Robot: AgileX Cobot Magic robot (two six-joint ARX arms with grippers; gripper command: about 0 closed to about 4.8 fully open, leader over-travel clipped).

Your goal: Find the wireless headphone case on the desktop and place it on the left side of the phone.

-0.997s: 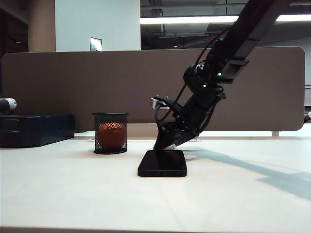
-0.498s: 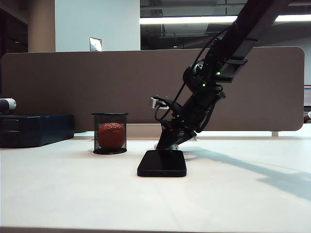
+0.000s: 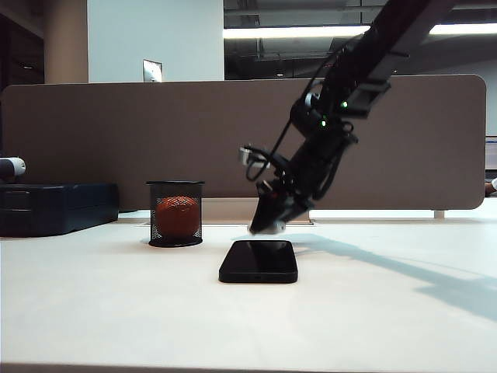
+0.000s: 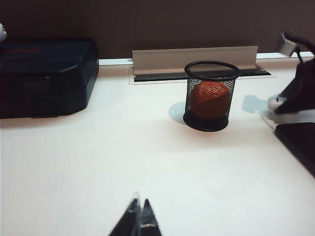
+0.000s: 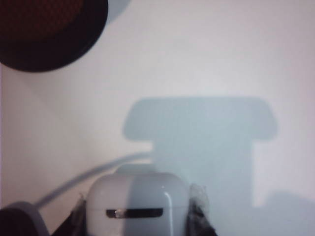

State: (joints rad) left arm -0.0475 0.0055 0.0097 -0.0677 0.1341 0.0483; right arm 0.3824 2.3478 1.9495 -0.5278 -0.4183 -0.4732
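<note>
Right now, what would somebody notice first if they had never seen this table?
Probably the right tool, shut on the small glossy white earbud case just above the white table, behind the flat black phone. Next, the orange ball inside a black mesh cup left of the phone.

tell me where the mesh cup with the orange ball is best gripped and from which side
Grip the mesh cup by its open top rim, coming straight down with one finger inside and one outside. It stands upright, and the orange ball sits low, leaving the upper wall free. The left gripper, shut, is idle nearby.
</note>
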